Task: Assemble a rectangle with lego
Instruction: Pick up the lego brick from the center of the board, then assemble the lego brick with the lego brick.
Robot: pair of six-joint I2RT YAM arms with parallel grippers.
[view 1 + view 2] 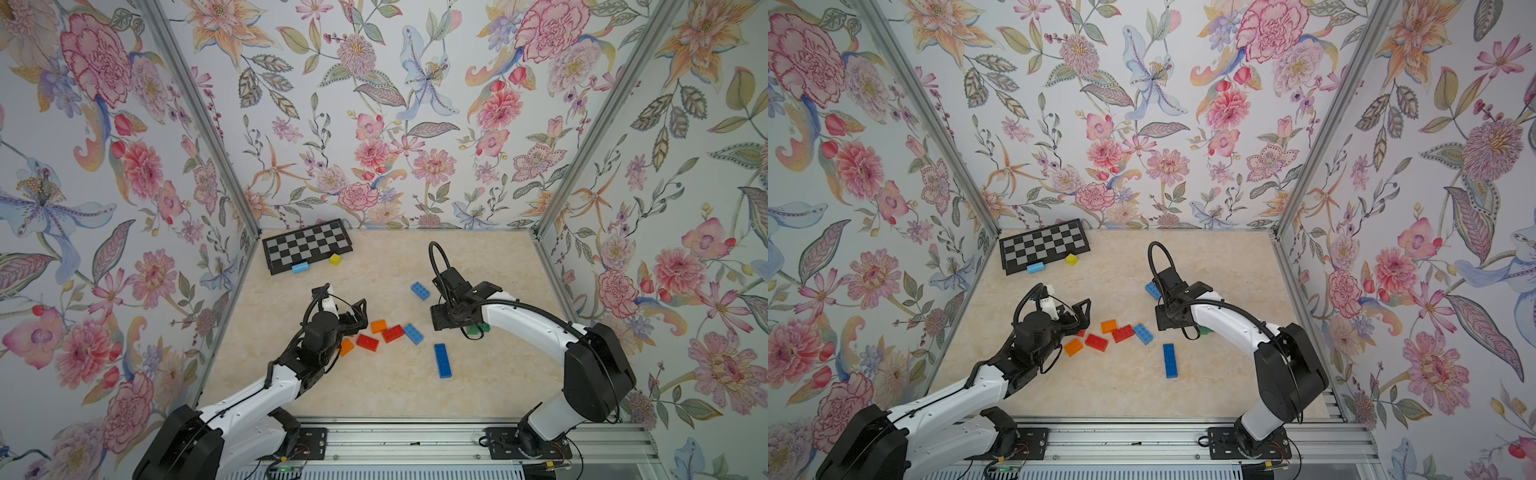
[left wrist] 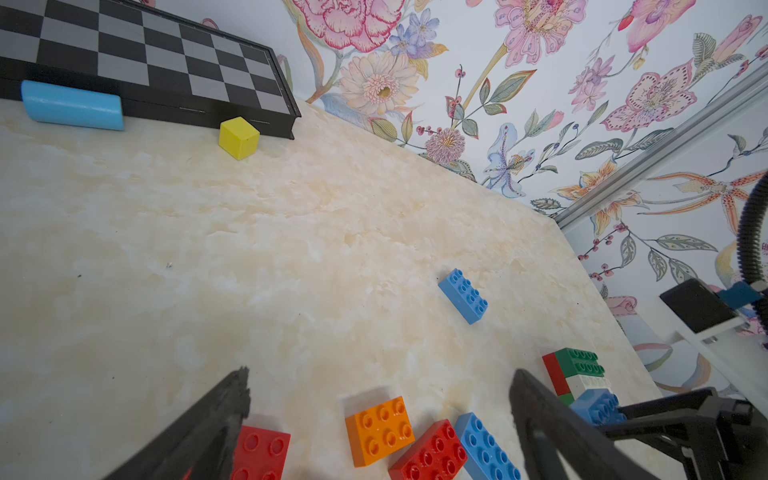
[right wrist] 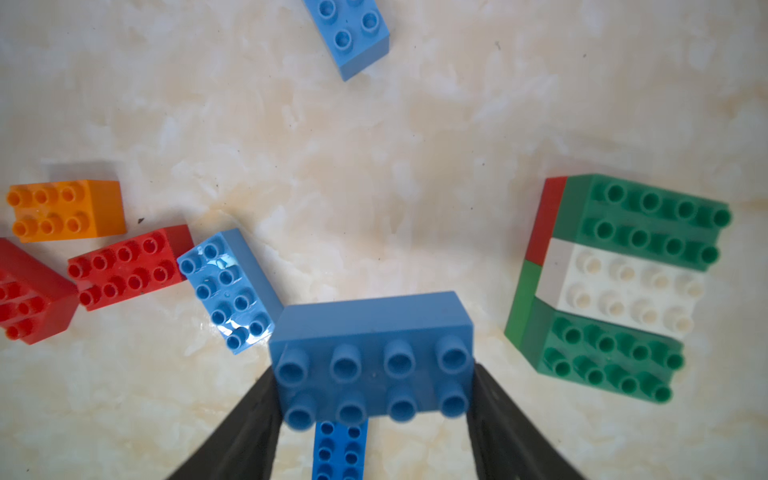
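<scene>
My right gripper [image 3: 372, 397] is shut on a blue 2x4 lego brick [image 3: 372, 353], held above the table with studs toward the camera. Beside it sits a joined block [image 3: 623, 286] of green, white and green bricks on a red and green layer, mostly hidden under the right arm in a top view [image 1: 478, 329]. My left gripper [image 2: 382, 374] is open over loose bricks: an orange one [image 2: 380, 430], a red one [image 2: 432, 455] and a blue one [image 2: 486, 449]. Another red brick [image 1: 367, 342], an orange one [image 1: 346, 346], a long blue one [image 1: 442, 360] and a blue one [image 1: 420, 290] lie around.
A folded chessboard [image 1: 307, 245] lies at the back left, with a light blue block [image 1: 300, 268] and a yellow cube [image 1: 335, 259] at its front edge. Flowered walls close in the table on three sides.
</scene>
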